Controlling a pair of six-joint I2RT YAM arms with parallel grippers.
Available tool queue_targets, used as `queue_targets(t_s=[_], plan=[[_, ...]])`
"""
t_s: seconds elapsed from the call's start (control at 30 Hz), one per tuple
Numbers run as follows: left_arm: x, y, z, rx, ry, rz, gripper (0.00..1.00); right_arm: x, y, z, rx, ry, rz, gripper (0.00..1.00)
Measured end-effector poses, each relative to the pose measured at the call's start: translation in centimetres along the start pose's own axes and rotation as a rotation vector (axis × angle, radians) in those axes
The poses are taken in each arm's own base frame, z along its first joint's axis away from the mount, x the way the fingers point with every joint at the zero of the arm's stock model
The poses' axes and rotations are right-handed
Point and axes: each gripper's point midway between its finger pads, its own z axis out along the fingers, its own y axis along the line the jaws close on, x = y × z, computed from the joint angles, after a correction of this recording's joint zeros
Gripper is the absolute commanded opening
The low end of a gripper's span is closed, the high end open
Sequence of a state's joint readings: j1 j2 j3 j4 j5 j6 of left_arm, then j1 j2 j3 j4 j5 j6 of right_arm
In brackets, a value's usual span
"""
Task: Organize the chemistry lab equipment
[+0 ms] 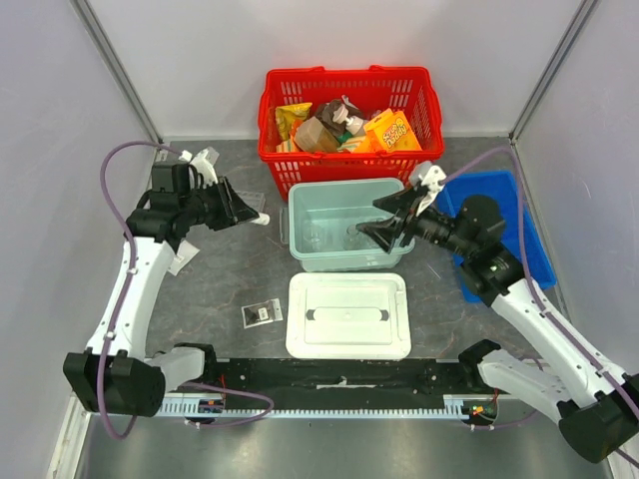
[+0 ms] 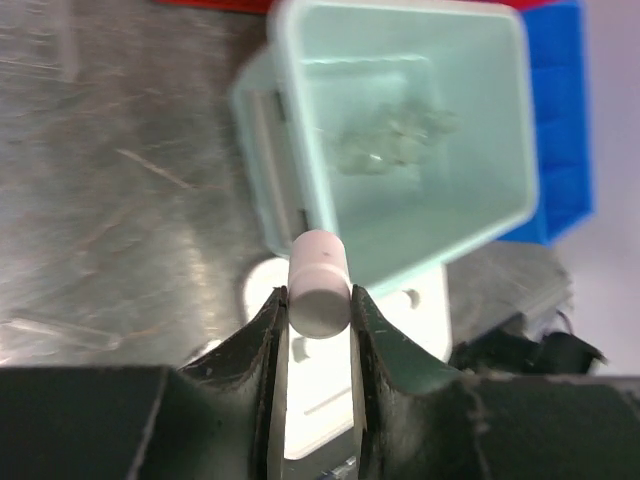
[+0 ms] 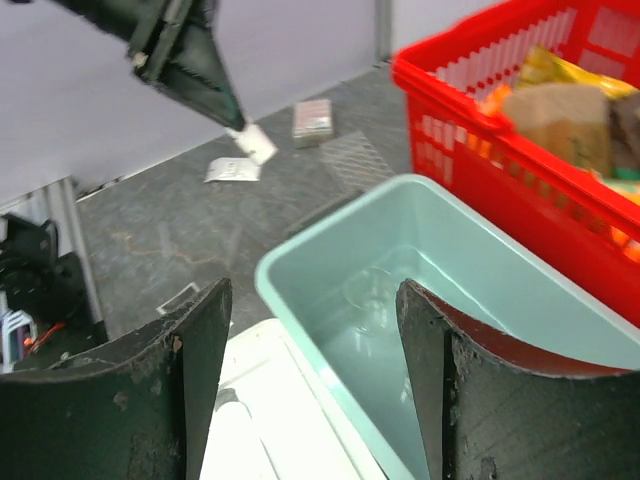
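A tiny white vial [image 2: 320, 283] is pinched between the fingers of my left gripper [image 2: 318, 308], which is shut on it and held above the table left of the pale green bin [image 1: 339, 186]. From above, the vial [image 1: 262, 219] pokes out of the left gripper [image 1: 250, 213]. Clear glass flasks [image 2: 390, 140] lie in the bin. My right gripper [image 3: 310, 295] hangs open over the bin's right half, empty, with one flask [image 3: 370, 295] below it. A small flat packet [image 1: 262, 314] with a dark insert lies left of the white lid [image 1: 347, 315].
The red basket [image 1: 349, 110] of snack packs stands behind the bin. A blue tray [image 1: 504, 225] lies under the right arm. More flat packets [image 3: 230, 170] and a small clear block [image 3: 313, 122] lie on the grey table at far left.
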State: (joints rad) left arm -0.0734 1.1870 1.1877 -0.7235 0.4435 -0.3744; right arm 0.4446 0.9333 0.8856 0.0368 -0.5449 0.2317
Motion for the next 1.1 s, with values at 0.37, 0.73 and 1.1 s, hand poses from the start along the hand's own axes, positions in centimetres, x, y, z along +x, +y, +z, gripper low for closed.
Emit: queue_targets(t_s=[0.37, 0.73, 1.1], plan=[[5.3, -6.5, -1.3, 0.384, 0.169, -0.105, 0.19, 4.2, 8.4, 5.2, -0.312, 0.03, -0.198, 0.81], [7.2, -9.1, -2.0, 0.521, 0.227, -0.125, 0.18, 7.8, 10.9, 9.8, -0.367, 0.12, -0.291, 0.72], [7.5, -9.3, -1.7, 0.543, 0.236, -0.135, 0.17, 8.7, 10.8, 11.2, -0.342, 0.141, -0.321, 0.46]])
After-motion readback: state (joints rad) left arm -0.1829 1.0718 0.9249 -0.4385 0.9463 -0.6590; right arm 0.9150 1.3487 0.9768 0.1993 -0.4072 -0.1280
